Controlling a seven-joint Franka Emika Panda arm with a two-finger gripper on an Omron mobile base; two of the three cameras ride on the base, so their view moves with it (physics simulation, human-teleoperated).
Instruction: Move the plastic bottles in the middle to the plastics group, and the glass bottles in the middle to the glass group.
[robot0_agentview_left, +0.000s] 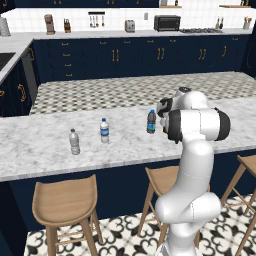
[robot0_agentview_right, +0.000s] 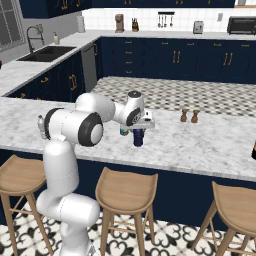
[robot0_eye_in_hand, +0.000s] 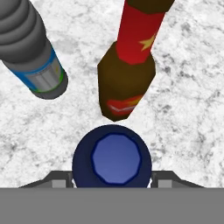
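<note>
On the white-and-grey marble tabletop (robot0_agentview_left: 40, 145), toward its middle, the white arm reaches forward and points its pincer (robot0_agentview_right: 138, 131) straight down over the solid dark navy plastic bottle (robot0_eye_in_hand: 112, 156). In the hand view this bottle's round blue-topped cap sits right between the two dark finger tips (robot0_eye_in_hand: 59, 178), which flank it on either side and look pressed against it or very near; whether they truly clamp it cannot be told. In the right base view the navy bottle hangs directly under the hand, its base at or just above the marble. Just beyond it in the hand view stands the small amber-brown glass bottle with an orange-red label (robot0_eye_in_hand: 127, 83), upright and close to the navy one but apart from it. To that bottle's left is the dark plastic bottle with a blue cap and blue-green label (robot0_agentview_left: 151, 121), also upright and separate. Farther left along the tabletop in the left base view stand two clear water bottles, near each other: the greyish unlabelled one (robot0_agentview_left: 74, 142) and the one with a blue cap and blue label (robot0_agentview_left: 104, 131). Off to the right in the right base view, two small brown wooden shakers stand side by side, well apart from the arm.
</note>
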